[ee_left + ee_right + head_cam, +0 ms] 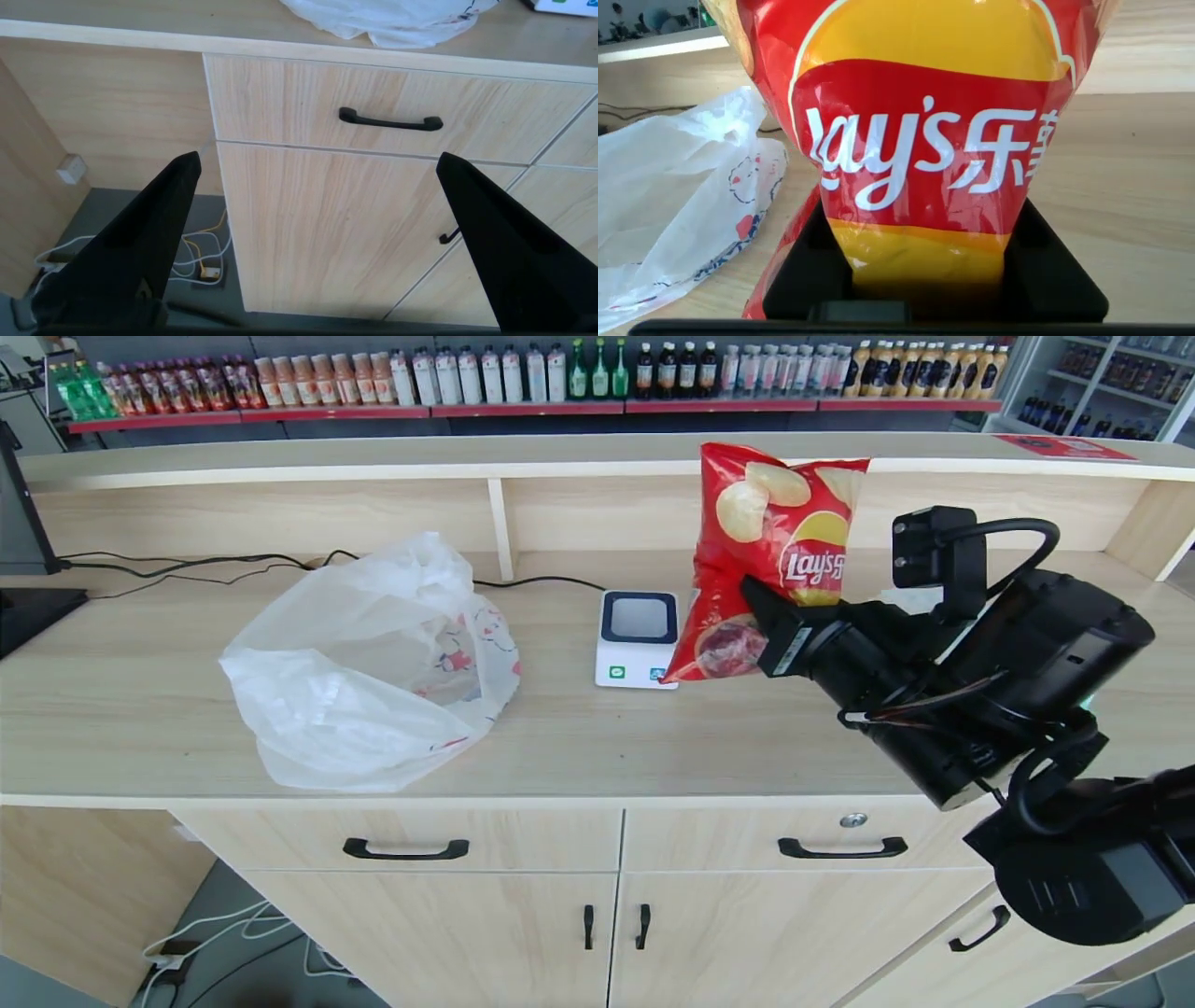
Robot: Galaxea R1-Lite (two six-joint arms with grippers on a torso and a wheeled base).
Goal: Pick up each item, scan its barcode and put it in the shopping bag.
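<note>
Right pincer (pixel 761 616) clamps the chip bag (pixel 775 541) upright beside the scanner (pixel 638 639).

The chips (pixel 780 560) are showing glossy red, with a yellow patch, white lettering and pale pictured crisps. The bag (pixel 373 663) is looking milky, see-through white and carrying a small red and blue cartoon print. The scanner (pixel 638 639) is showing white, its top framed dark around a grey window, with green and blue icons in front. The worktop (pixel 121 709) is showing pale wood grain. The right fingers (pixel 1060 271), left fingers (pixel 140 252) and handles (pixel 405 849) are showing plain black.
</note>
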